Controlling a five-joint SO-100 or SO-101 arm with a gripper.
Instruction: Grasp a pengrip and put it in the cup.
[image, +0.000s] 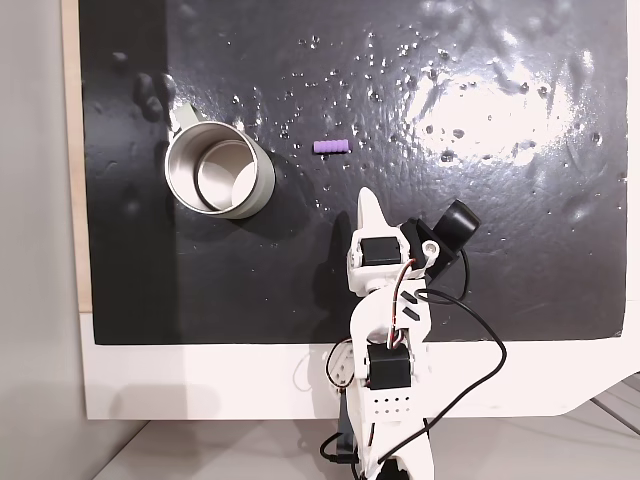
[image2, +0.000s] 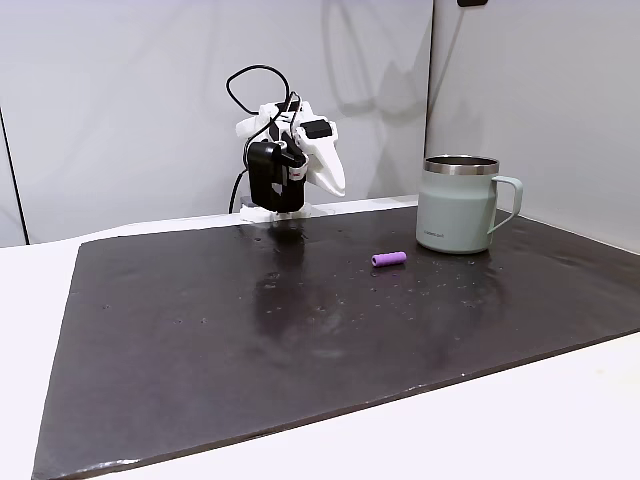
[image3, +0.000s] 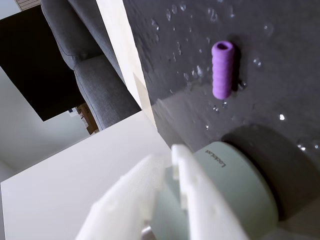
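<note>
From the front of the desk (image2: 560, 400), a bare stretch of dark wet mat (image2: 250, 340) comes first. Beyond it the pengrip (image2: 389, 259) lies flat, just left of the upright cup (image2: 458, 205), apart from it. Farthest back, the gripper (image2: 335, 180) hangs folded, fingers together, nothing between it and the pengrip.

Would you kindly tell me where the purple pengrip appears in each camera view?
A fixed view from above: pengrip upper centre, right of the cup.
A fixed view from the side: pengrip centre-right, left of the cup.
Wrist view: pengrip upper right, above the cup.
Shared landmark: the cup.
</note>
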